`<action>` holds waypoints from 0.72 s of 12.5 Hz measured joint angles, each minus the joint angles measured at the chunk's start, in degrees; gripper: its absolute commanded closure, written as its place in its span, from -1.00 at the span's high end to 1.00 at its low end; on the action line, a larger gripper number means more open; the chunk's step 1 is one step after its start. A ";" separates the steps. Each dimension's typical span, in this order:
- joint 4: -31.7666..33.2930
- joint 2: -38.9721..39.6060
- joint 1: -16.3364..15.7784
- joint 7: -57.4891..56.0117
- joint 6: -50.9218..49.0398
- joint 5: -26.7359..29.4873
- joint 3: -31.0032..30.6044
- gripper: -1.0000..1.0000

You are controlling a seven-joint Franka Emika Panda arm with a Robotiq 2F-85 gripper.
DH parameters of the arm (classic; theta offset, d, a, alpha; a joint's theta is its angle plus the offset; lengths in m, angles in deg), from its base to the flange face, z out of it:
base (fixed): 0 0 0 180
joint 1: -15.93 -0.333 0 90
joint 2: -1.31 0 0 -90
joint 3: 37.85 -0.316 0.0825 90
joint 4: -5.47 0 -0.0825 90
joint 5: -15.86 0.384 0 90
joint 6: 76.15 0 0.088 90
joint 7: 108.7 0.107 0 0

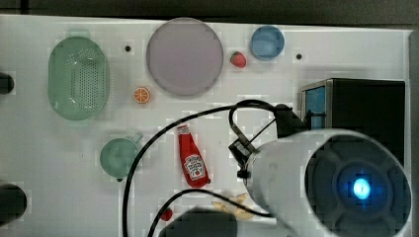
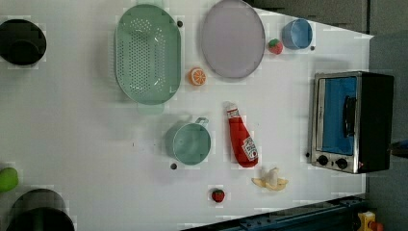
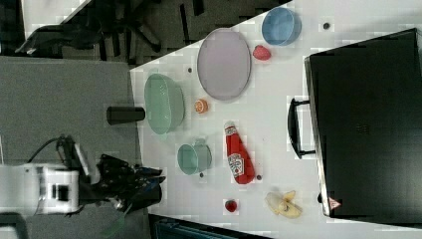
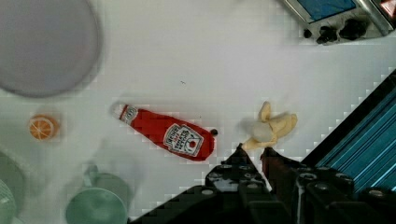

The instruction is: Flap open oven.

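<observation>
The oven (image 2: 351, 122) stands at the left view's right, with a black top (image 3: 368, 124), a silver front frame and black knobs (image 2: 332, 161). Its blue glass door (image 2: 339, 110) is flat against the frame, and the black bar handle (image 3: 294, 127) sticks out in front. In the wrist view my gripper (image 4: 254, 151) hangs well above the table over a peeled banana (image 4: 271, 128). Its black fingers are almost together with nothing between them. A corner of the oven (image 4: 336, 18) lies far from them. My white arm (image 1: 336, 182) covers part of the oven in the top view.
A ketchup bottle (image 2: 242, 139) lies in front of the oven, with the banana (image 2: 271, 180) beside it. Further off are a mint cup (image 2: 190, 142), a green colander (image 2: 146, 53), a lilac plate (image 2: 233, 38), a blue bowl (image 2: 297, 33), an orange slice (image 2: 197, 76) and strawberries (image 2: 275, 46).
</observation>
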 measured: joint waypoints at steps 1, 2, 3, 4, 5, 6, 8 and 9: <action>0.00 0.85 -0.34 -3.87 0.08 -0.02 1.36 -0.65; 0.00 1.58 -0.76 -7.95 0.54 0.03 3.08 -0.65; 0.11 2.38 -0.69 -12.25 2.06 -0.08 4.67 -0.65; 0.50 3.08 -0.50 -16.83 3.46 -0.14 6.15 -0.65; 0.62 3.90 -0.51 -21.95 4.76 0.00 7.78 -0.65; 0.73 4.96 -0.51 -26.81 7.35 -0.41 9.44 -0.65; 1.06 7.55 0.05 -36.60 13.06 -1.42 12.39 -0.65; 1.06 9.29 0.56 -41.05 16.23 -1.83 13.59 -0.65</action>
